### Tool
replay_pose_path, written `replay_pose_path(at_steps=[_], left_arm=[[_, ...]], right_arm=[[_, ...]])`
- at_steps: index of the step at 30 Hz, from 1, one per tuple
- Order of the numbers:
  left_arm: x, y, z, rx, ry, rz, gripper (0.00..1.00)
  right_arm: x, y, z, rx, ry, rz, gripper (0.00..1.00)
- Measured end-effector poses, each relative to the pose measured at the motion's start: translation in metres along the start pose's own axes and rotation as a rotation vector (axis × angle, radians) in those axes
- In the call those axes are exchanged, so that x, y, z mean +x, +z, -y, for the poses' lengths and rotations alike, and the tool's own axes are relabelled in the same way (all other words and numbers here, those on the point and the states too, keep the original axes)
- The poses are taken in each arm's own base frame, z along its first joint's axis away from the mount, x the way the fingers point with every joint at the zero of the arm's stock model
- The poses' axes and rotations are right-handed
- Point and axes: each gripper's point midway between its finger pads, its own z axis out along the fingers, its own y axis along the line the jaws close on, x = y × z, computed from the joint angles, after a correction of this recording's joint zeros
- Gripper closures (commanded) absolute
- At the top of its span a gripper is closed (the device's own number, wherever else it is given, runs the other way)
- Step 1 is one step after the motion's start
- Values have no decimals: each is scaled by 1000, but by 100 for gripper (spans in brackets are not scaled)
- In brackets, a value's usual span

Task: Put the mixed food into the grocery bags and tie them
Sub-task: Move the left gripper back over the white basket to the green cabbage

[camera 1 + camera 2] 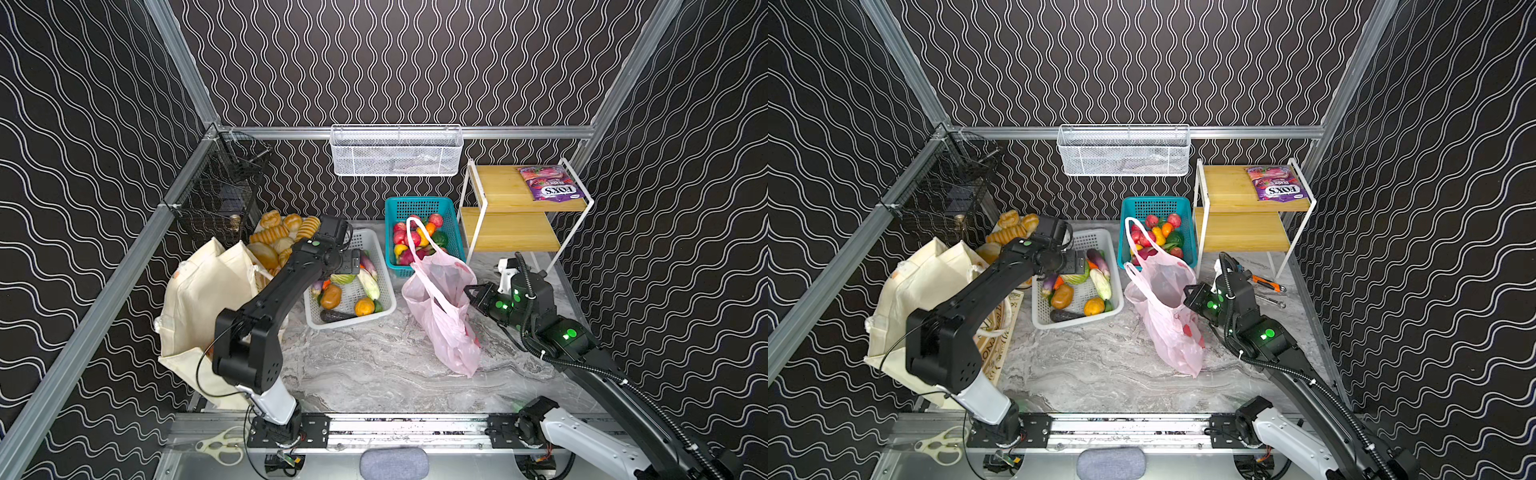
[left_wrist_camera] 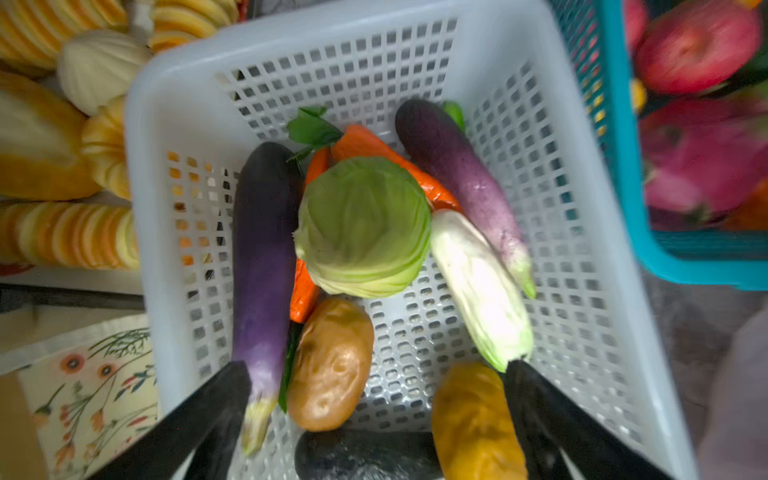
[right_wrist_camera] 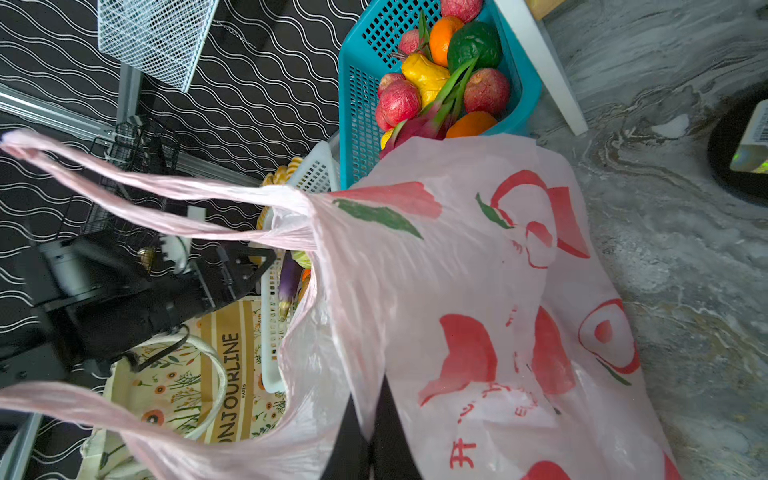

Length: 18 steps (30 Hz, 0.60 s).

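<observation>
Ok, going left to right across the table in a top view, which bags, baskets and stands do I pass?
cream canvas tote → white vegetable basket → pink plastic bag → wooden shelf rack. The teal fruit basket overlaps the pink plastic bag, so it is left out.

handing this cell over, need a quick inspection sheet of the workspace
surface: marble tabletop, no spills seen
job's things: pink plastic bag standing open; canvas tote at left; cabbage and potato in white basket; FOX'S pouch on wooden shelf
clutter: scissors on front ledge; hand tools by the shelf
end effectors: left end effector open over the white basket; right end effector shut on the pink plastic bag
cables: black conduit along right arm; thin wire looping off left arm
surroundings: wavy-patterned walls; white mesh basket on rear rail
</observation>
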Motion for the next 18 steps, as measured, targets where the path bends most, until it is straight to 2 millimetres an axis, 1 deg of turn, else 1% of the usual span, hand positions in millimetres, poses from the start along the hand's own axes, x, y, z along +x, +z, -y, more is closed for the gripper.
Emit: replay_pose_path(at_steps=[3, 6, 8, 11, 15, 18], left_arm=[[-5, 30, -15, -32, 27, -50, 1], [-12, 54, -16, -8, 59, -104, 1], [-12, 67, -15, 4, 88, -140, 1], [-7, 79, -9, 43, 117, -188, 1], [-4, 88, -3, 79, 141, -219, 1], [-2, 95, -2, 87, 156, -232, 5]], right_arm=[[0, -1, -3, -11, -18, -7, 100], [1, -1, -5, -16, -20, -12, 100], [2, 0, -5, -19, -24, -18, 100], [3, 1, -5, -17, -23, -24, 100], [4, 4, -4, -14, -24, -37, 100], [6, 5, -6, -21, -25, -48, 100]])
